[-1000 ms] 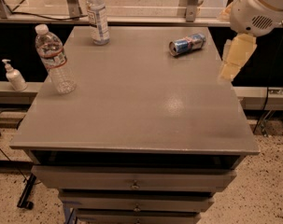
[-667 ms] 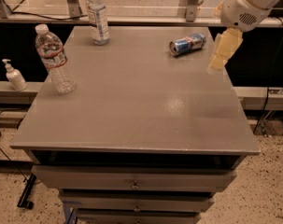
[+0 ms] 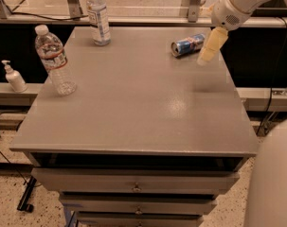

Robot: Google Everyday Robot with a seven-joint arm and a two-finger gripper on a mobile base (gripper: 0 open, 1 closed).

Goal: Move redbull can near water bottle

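redbull can [image 3: 188, 45] unmoved; gripper [image 3: 205, 58] has come just beside it

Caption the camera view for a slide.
Gripper hovers beside the lying redbull can; water bottle stands across the table.

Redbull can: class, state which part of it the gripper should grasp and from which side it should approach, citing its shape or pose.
Probably the mid-body of the redbull can, from above. It lies on its side on the table, long axis roughly left to right, so a hold across its slim round body suits best. The gripper hangs just off its camera-right end.
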